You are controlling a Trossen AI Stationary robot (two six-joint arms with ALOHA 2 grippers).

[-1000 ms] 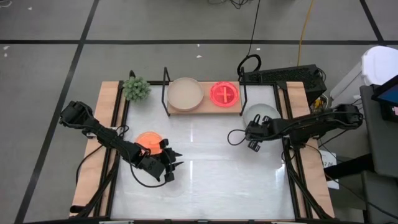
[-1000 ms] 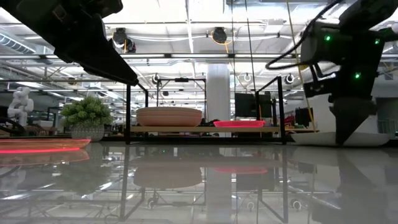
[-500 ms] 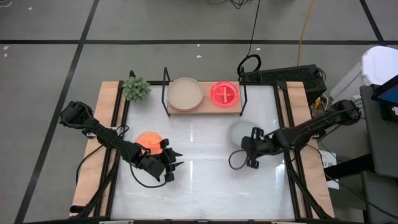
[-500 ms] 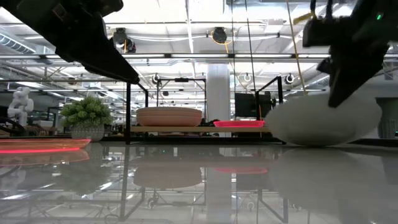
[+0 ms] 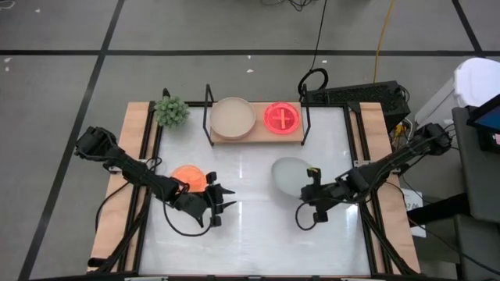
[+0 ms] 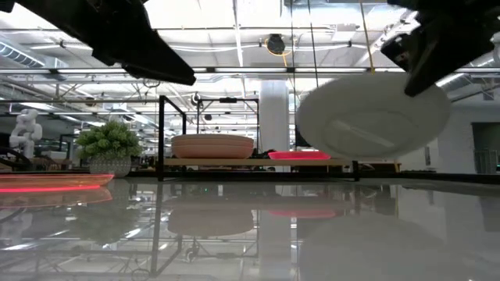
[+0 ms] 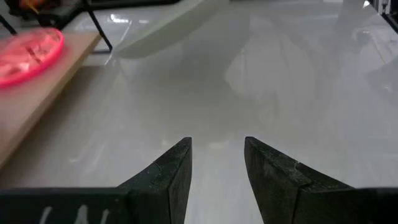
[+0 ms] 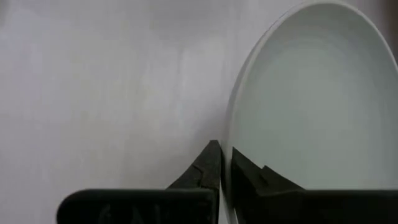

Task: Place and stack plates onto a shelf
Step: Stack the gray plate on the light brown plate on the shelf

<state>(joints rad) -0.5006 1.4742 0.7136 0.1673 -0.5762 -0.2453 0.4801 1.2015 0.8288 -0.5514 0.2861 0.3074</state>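
My right gripper (image 5: 307,181) is shut on a pale grey plate (image 5: 289,175), which hangs tilted above the table's middle right; the low view shows the plate's (image 6: 373,117) underside. The wooden shelf (image 5: 258,136) stands at the far edge with a beige plate (image 5: 233,117) and a hot pink plate (image 5: 282,117) side by side on its board. An orange plate (image 5: 186,176) lies flat on the table at the left. Beside the orange plate, toward the near edge, my left gripper (image 5: 219,204) hovers open with nothing between its fingers (image 7: 177,168). My right gripper pinches the grey plate's rim (image 8: 229,152) between its two fingers, one on the hollow inner face and one on the underside. The fingers come slanting down from the table's right. The plate is lifted clear of the table and tilted.
A small potted plant (image 5: 171,111) stands left of the shelf at the far left corner. A black device (image 5: 351,95) with cables lies behind the far right corner. Wooden rails (image 5: 129,187) run along both table sides. The white tabletop (image 5: 250,226) lies bare between the arms.
My right gripper has carried the grey plate from the table's far right, beside the shelf, toward the middle and the near edge, and upward. It has rolled as it went. The plate, flat on the table before, is now lifted clear and tilted.
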